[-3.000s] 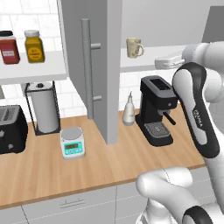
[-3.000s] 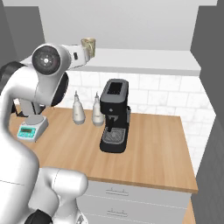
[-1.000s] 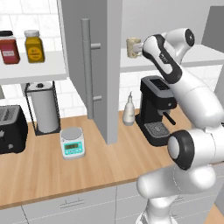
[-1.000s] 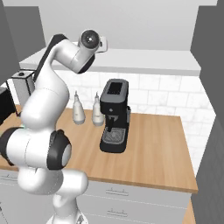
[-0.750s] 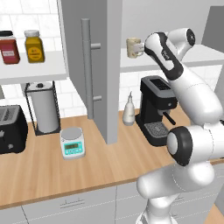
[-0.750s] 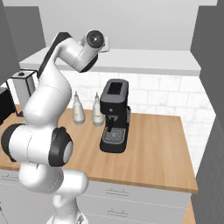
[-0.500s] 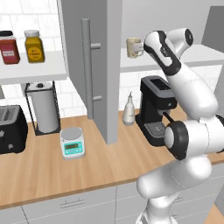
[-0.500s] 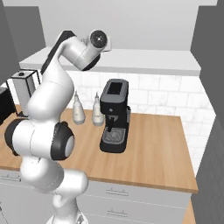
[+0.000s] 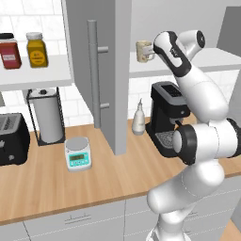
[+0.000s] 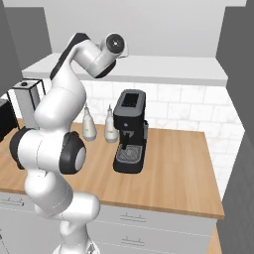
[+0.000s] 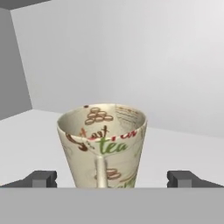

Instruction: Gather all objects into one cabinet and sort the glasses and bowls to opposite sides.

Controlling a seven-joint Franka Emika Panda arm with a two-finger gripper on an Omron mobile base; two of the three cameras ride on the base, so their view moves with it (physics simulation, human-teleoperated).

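Beige mottled mug (image 11: 103, 146) stands upright on the cabinet's white inner shelf (image 11: 39, 140), and we see its handle turned straight toward us, its long axis vertical, mouth up. Our gripper (image 11: 113, 178) is spread wide, one fingertip (image 11: 41, 178) on each side of the mug, clear of its walls, grasping nothing. We have bare shelf on both sides and behind it up to the back wall. From the left base view, the grey door (image 9: 101, 70) hangs open just left of the mug.
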